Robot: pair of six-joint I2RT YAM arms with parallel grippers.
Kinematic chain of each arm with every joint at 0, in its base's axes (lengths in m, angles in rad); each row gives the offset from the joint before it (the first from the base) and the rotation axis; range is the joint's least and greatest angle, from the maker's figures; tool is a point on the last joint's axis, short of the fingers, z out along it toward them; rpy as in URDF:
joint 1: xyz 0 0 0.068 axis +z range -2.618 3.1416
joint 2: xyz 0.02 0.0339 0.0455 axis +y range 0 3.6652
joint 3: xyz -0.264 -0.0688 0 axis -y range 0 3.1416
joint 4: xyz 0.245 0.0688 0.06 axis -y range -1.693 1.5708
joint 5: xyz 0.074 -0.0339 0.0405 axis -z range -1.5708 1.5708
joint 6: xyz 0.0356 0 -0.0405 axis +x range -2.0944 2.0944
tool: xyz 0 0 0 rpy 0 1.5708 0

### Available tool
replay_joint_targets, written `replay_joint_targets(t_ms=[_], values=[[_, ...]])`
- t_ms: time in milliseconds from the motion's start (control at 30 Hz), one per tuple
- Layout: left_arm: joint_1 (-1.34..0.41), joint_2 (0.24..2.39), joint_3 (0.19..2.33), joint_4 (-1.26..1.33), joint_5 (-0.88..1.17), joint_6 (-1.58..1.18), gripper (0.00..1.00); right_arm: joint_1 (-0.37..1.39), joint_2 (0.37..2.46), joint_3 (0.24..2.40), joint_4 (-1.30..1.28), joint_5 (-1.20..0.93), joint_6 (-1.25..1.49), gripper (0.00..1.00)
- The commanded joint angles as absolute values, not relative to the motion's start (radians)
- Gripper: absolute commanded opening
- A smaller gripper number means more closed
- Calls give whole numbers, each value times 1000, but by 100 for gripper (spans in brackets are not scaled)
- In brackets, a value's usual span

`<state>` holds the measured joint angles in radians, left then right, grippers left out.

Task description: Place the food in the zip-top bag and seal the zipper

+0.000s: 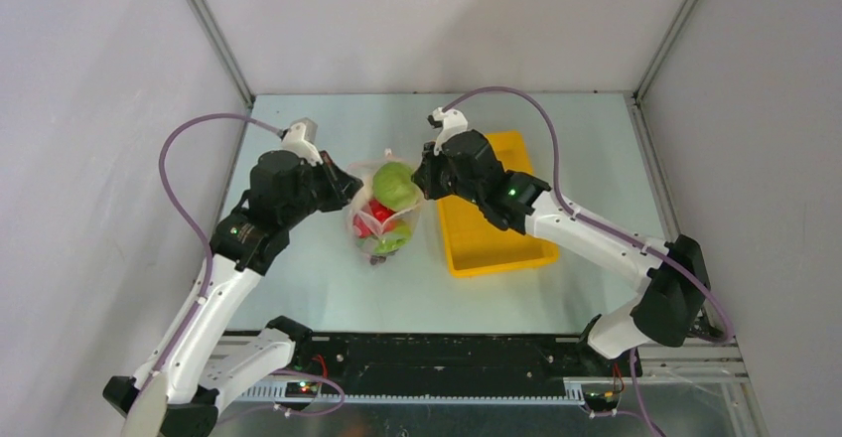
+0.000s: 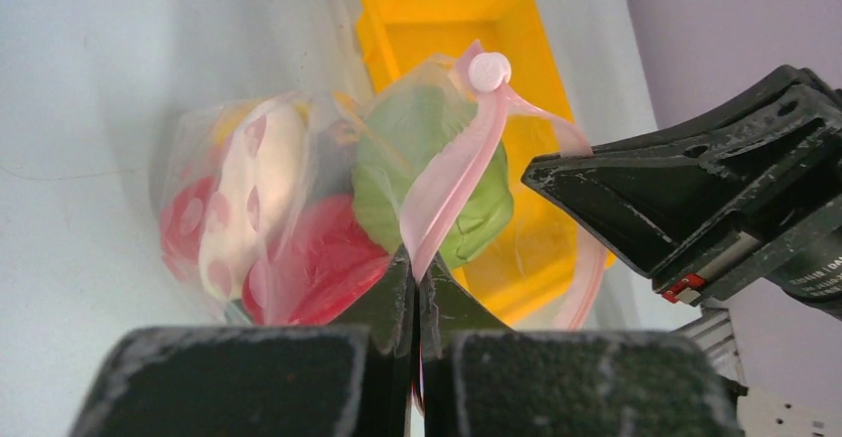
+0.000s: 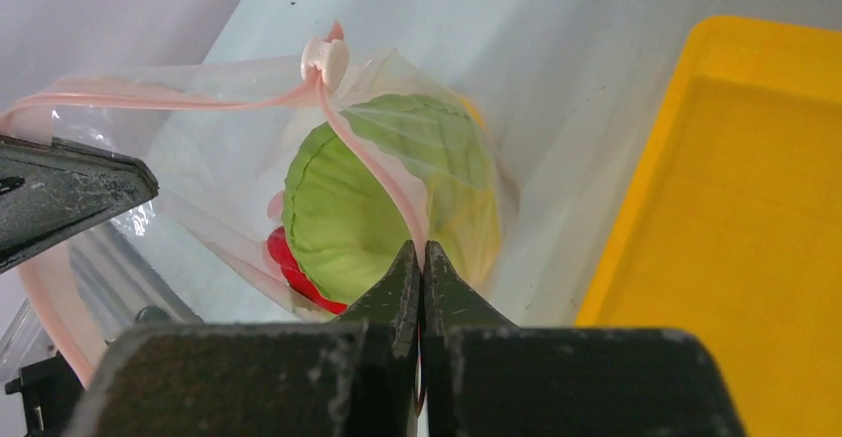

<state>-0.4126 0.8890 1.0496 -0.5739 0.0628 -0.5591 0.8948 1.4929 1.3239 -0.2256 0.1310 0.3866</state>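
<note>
The clear zip-top bag (image 1: 382,220) hangs between my two grippers above the table, with the food inside it: the pale green cabbage (image 1: 394,185) on top, red pieces (image 1: 373,216) under it, and the white radish (image 2: 260,184). My left gripper (image 2: 417,263) is shut on the pink zipper strip (image 2: 452,174) at the bag's left side. My right gripper (image 3: 421,253) is shut on the same strip (image 3: 372,164) at the right side. The white slider (image 3: 324,57) sits at the strip's far end. The mouth gapes between the two grips.
The yellow tray (image 1: 496,248) lies on the table just right of the bag, under my right arm. It shows behind the bag in the left wrist view (image 2: 437,15) and at the right edge of the right wrist view (image 3: 745,209). White walls enclose the table.
</note>
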Motion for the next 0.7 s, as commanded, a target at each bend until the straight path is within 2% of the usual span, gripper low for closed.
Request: replay_joint_targets(t_ms=[0, 200, 500, 667], values=[[-437, 833, 1035, -470, 86, -630, 0, 887, 1490, 1393, -149, 35, 318, 0], [-547, 766, 990, -364, 10, -729, 5, 885, 1581, 1570, -203, -129, 139, 0], [-702, 723, 913, -225, -235, -840, 4, 890, 1732, 1810, -315, -444, -40, 0], [-800, 750, 889, -136, -390, -882, 7, 884, 1771, 1865, -360, -621, -143, 0]])
